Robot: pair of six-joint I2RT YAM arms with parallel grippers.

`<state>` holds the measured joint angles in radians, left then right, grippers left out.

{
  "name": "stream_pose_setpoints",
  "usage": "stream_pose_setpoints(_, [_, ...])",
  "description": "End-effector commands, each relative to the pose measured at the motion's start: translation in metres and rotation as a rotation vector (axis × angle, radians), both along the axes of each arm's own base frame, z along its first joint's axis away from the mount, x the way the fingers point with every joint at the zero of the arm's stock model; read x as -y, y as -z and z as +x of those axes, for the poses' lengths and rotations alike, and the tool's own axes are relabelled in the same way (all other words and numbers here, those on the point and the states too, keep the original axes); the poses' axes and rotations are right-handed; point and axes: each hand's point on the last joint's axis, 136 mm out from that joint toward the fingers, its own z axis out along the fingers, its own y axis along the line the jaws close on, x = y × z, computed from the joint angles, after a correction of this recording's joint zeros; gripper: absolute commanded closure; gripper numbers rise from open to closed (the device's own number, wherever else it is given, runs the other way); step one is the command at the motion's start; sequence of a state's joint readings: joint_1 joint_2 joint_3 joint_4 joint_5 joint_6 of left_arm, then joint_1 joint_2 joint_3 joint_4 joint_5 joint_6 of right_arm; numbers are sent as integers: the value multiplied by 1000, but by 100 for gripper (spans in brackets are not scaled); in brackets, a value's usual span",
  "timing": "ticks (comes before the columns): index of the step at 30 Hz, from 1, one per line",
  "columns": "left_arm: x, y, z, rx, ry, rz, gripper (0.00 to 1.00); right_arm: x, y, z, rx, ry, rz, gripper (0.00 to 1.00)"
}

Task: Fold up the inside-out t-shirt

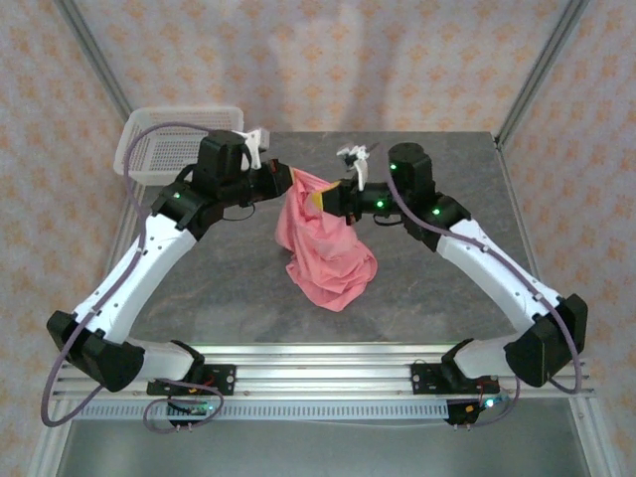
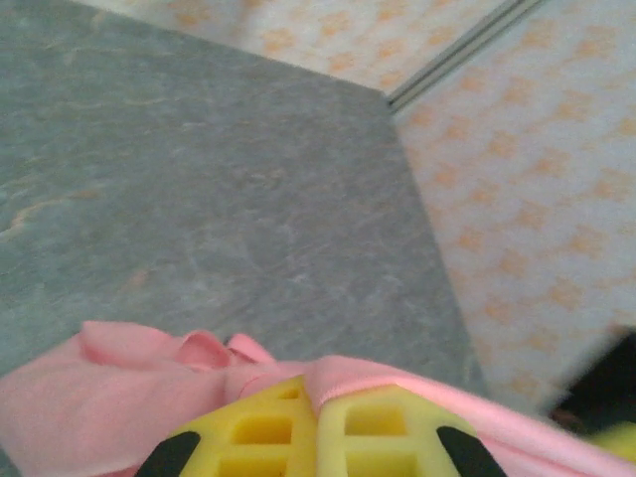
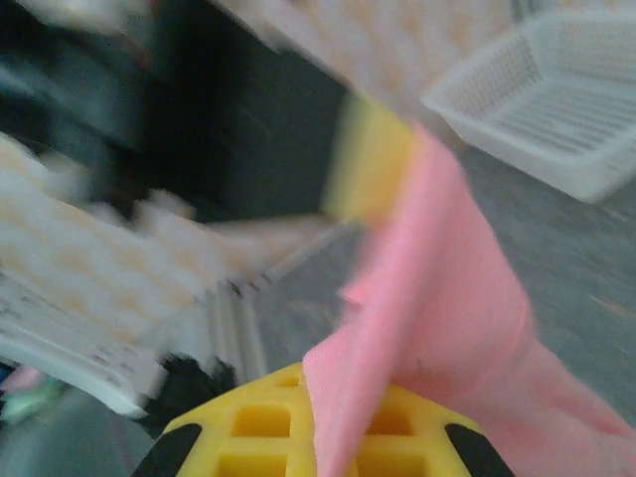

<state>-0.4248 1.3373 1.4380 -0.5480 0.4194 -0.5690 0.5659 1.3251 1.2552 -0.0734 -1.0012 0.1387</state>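
**T-shirt hanging from both pincers, mid-bench**

Left pincer (image 1: 296, 180) and right pincer (image 1: 325, 199) are both clamping the top edge of the inside-out t-shirt (image 1: 328, 253), sitting close together. Cloth is hanging below them, lower folds resting on the bench (image 1: 219, 283). Bare bench is lying open outboard of each pincer. Basket (image 1: 149, 149) is sitting beyond the left pincer at the far bench corner, well apart from the cloth. Right wrist view is blurring; sleeves and collar are bunching, hard to make out.

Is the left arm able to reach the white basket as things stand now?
Probably yes for distance: the basket lies close to the left hand, nothing between. But that hand is shut on the shirt, so it should let go first.
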Motion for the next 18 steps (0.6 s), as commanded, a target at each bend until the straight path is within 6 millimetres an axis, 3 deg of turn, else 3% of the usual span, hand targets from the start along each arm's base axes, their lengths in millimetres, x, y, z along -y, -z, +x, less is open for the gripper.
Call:
stream_pose_setpoints(1, [-19, 35, 18, -12, -107, 69, 78, 6, -62, -28, -34, -94, 231, 100])
stream_pose_setpoints(4, [-25, 19, 14, 31, -122, 51, 53, 10, -52, -19, -29, -34, 216, 100])
stream_pose_setpoints(6, [-32, 3, 6, 69, -124, 50, 47, 12, -42, -12, -35, 7, 204, 100])
stream_pose_setpoints(10, [-49, -28, -22, 144, -125, 79, 46, 16, -28, -7, -26, 46, 166, 100])
stream_pose_setpoints(13, [-45, -42, -43, 176, -57, 47, 48, 16, -19, -10, -26, 30, 128, 100])
stream_pose_setpoints(18, [-20, -29, -63, 133, 99, 47, 57, 14, -14, -12, -32, 6, 97, 100])
